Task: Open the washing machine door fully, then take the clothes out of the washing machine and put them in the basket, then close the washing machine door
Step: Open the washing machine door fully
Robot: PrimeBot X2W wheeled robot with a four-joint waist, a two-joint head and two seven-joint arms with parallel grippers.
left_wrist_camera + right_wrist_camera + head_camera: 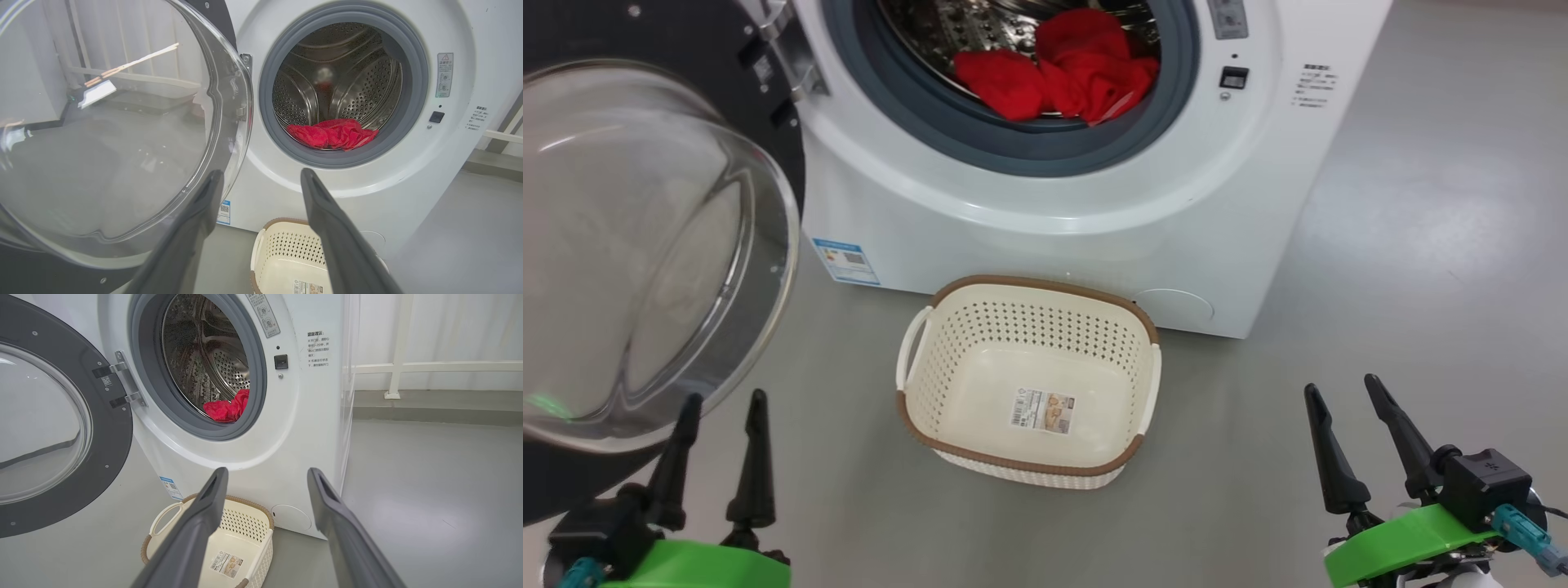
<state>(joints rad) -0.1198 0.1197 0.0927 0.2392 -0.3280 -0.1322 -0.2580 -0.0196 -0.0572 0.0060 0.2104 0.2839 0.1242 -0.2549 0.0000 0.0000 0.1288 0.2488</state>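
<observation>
Left claw: released, dark fingers spread, nothing between them; sat low in front of the washing machine on its hinge side, fingertips just beside the bottom of the washing machine door, contact not determinable. Right claw: likewise released and empty, low in front of the washing machine, off its opposite front corner. Basket: on the floor directly before the washing machine's base, below the opening; cream, perforated sides, brown rim, white handles, paper label on its bottom; no contents. Washing machine door: stood wide open off the machine's hinge side, glossy black frame, bulging clear glass bowl. Clothes: bright red, crumpled in one soft heap at the bottom front of the washing machine's steel drum, just behind the grey rubber ring. Progress, as judged: opening appeared done or nearly so; removal of the clothes not yet begun; transfer to the basket and closing of the door both remained.
</observation>
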